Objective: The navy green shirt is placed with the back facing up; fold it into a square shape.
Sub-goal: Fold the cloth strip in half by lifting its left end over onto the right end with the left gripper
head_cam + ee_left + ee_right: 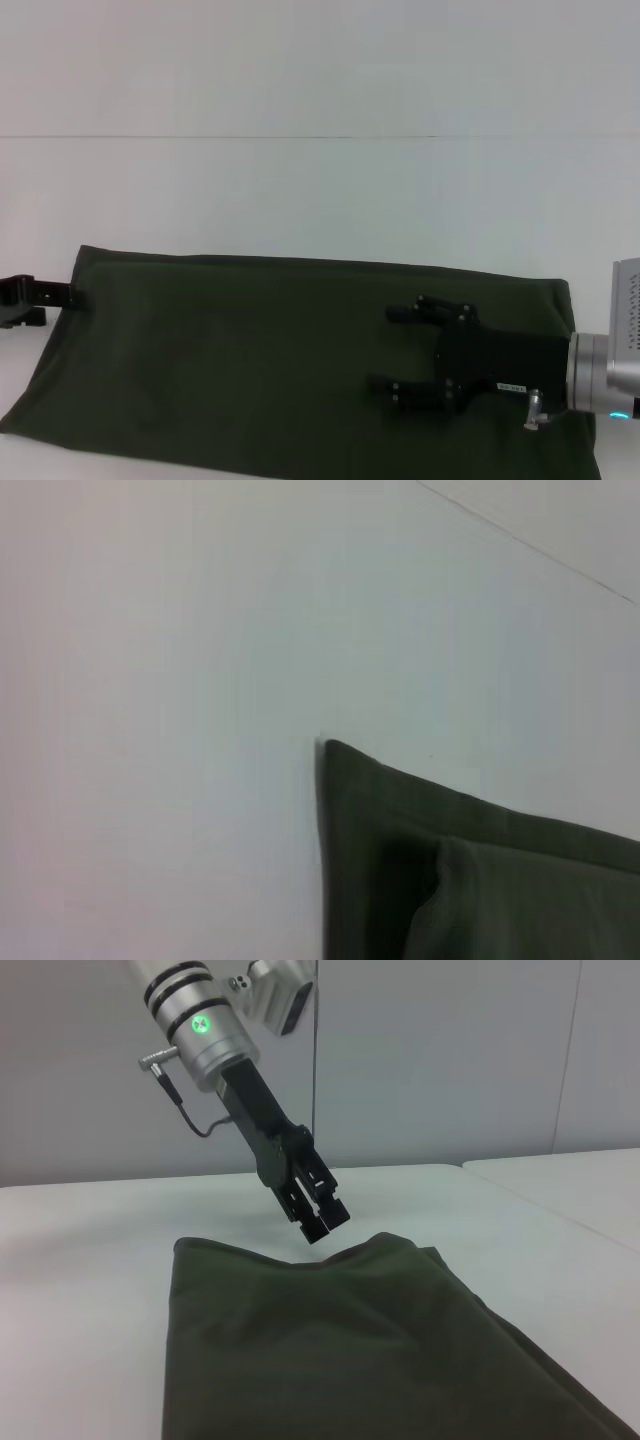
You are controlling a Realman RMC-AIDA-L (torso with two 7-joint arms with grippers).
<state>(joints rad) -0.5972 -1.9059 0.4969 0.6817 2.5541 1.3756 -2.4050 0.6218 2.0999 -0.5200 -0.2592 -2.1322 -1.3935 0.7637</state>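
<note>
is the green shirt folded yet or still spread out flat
Partly folded: the navy green shirt lies as a long rectangle, no sleeves showing, with doubled layers at its corner in the left wrist view. Not yet square.

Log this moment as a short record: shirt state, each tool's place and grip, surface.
shirt: dark olive, folded into a long flat band across the white table
left tool: at the shirt's left end, near the far corner; shut, in the right wrist view just above the edge, which bulges up beside it; contact cannot be told
right tool: open, over the shirt's right part, fingers pointing left
fold stage: not yet a square
</note>
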